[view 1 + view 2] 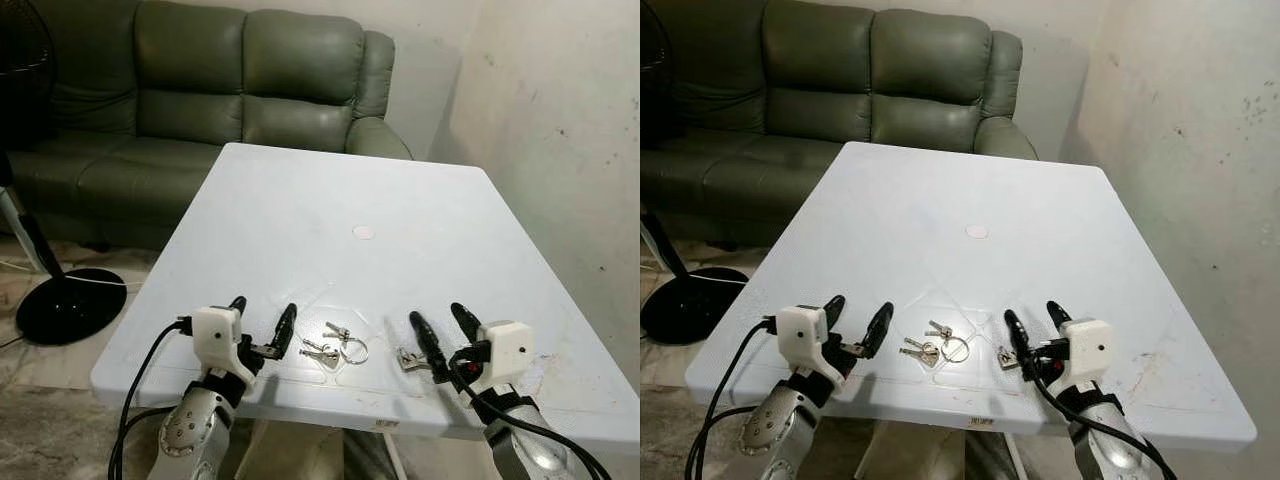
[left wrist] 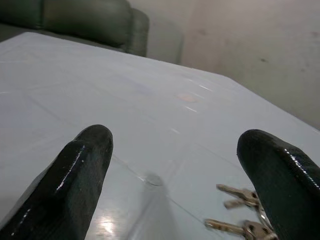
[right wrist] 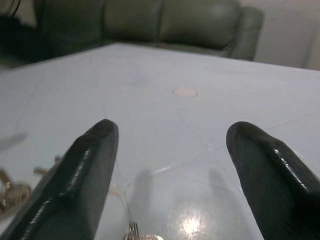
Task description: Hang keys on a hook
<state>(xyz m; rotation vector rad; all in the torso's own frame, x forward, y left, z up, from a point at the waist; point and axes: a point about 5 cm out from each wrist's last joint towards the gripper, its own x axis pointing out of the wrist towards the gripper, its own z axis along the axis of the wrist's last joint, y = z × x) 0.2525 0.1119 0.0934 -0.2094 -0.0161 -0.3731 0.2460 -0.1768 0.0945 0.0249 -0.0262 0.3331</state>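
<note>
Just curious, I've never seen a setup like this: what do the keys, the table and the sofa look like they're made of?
The keys look like bare metal: silvery, with glints, on a thin wire ring. The table seems to be white plastic, smooth and slightly glossy, with scuffs and soft reflections. The sofa looks like grey-green leather or imitation leather, given its dull sheen and creased padded cushions.

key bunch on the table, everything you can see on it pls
The key bunch is a few small silver metal keys on a thin round split ring, lying flat and spread on the white table near its front edge. The ring sits on the bunch's right side, the key blades fanning to its left. It lies between the left claw and the right claw, closer to the left, and neither touches it. A separate small metal piece lies apart by the right claw's inner finger.
</note>
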